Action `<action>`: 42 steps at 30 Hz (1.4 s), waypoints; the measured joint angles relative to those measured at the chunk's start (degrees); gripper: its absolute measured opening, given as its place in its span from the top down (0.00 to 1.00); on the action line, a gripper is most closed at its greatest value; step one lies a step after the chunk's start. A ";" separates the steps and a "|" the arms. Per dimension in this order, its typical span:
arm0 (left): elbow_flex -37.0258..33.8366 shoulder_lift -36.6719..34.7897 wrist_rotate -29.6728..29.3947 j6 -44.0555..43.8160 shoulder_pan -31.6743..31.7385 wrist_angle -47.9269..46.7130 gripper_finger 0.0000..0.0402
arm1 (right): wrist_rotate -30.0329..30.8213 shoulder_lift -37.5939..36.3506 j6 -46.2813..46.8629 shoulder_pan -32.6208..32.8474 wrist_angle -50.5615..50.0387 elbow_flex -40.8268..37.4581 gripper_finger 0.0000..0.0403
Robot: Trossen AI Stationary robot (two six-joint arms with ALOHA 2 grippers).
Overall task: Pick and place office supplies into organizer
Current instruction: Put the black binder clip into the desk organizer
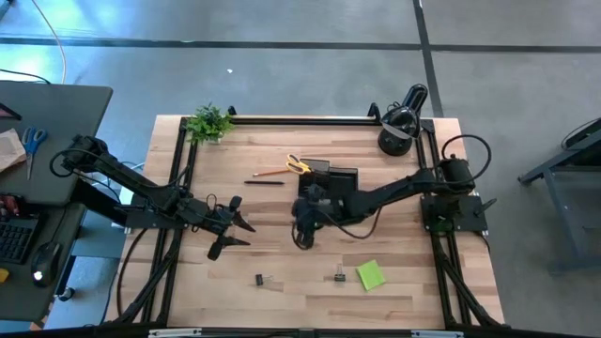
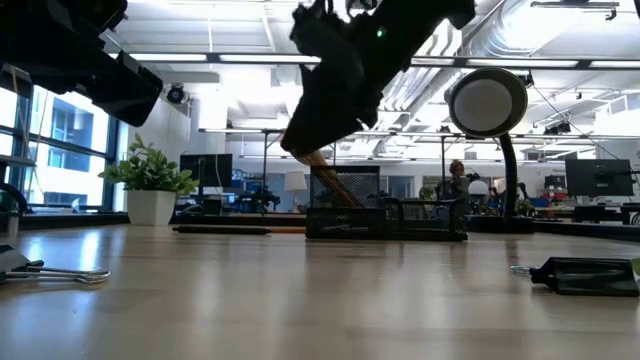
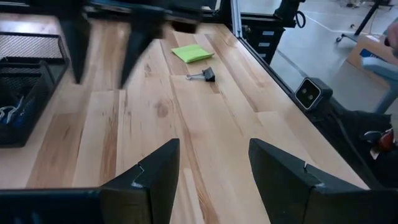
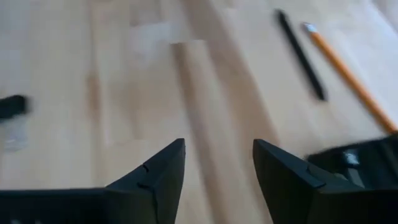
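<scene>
Black mesh organizer (image 1: 340, 178) at table's back centre, yellow-handled scissors (image 1: 299, 165) touching its left edge; pen (image 1: 266, 182) and orange pencil (image 1: 270, 173) just left.
Right gripper (image 1: 302, 223) empty, fingers apart, just in front of organizer; left gripper (image 1: 237, 235) spread, empty, left-centre. Sticky pad (image 1: 370, 274) and binder clips (image 1: 340, 275) lie near the front.

Across the pale wooden table (image 2: 300, 300), a black wire-mesh organizer (image 2: 385, 215) stands at the far side, an orange pencil (image 2: 335, 188) lying flat just to its left. A dark robot arm hangs over it from above. A small green plant in a white pot (image 2: 150, 185) sits far left, a black domed lamp (image 2: 488, 105) right. Black binder clips (image 2: 585, 275) lie close.
</scene>
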 joint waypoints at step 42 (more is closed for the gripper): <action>0.00 7.08 -29.81 -15.67 -24.81 12.48 0.54 | -13.69 0.46 -15.91 2.18 -4.16 -0.10 0.69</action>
